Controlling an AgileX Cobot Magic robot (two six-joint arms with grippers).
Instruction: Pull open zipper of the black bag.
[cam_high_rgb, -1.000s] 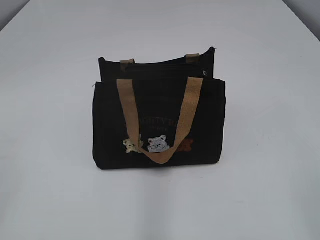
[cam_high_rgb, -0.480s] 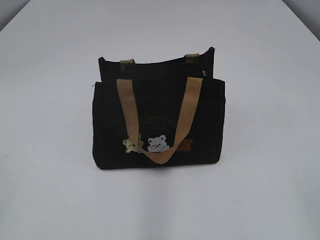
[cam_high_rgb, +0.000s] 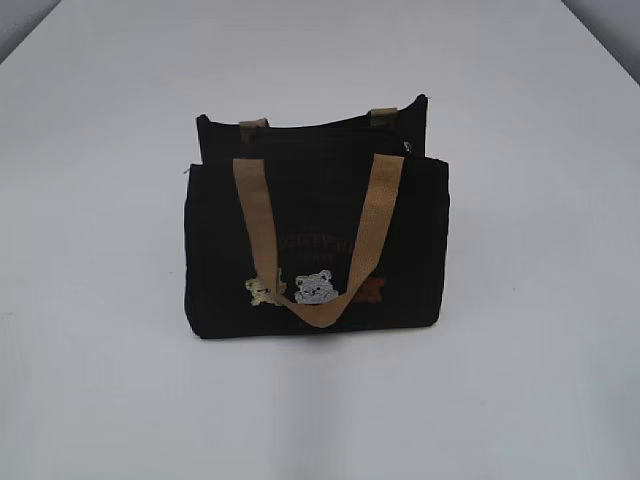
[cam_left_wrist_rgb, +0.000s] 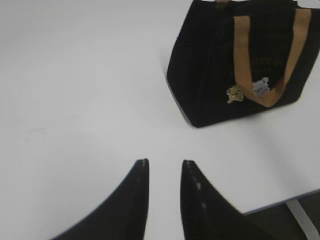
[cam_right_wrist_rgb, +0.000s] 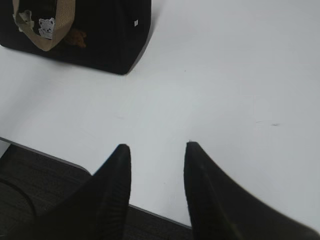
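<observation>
At the near edge of the white table (cam_high_rgb: 100, 400), both arms hang back from the work: the left gripper (cam_left_wrist_rgb: 164, 165) shows its two dark fingers a narrow gap apart with nothing between them, and the right gripper (cam_right_wrist_rgb: 156, 149) stands somewhat wider, likewise empty, over bare tabletop. Farther in, at the middle of the table, the black bag (cam_high_rgb: 315, 240) stands upright, well apart from both grippers, its front tan handle (cam_high_rgb: 320, 245) drooping down over the bear patches (cam_high_rgb: 316, 288) and faint lettering. Along its top, the zipper (cam_high_rgb: 330, 135) runs between the two rear strap stubs, and a small pale glint near the right upper corner may be the pull, though it is too small to be sure. The task looks to be at its very start, in the approach, with the zipper apparently untouched. The next move calls for one gripper to steady the bag while the other reaches in over the top and pinches the pull, clear of the handles.
</observation>
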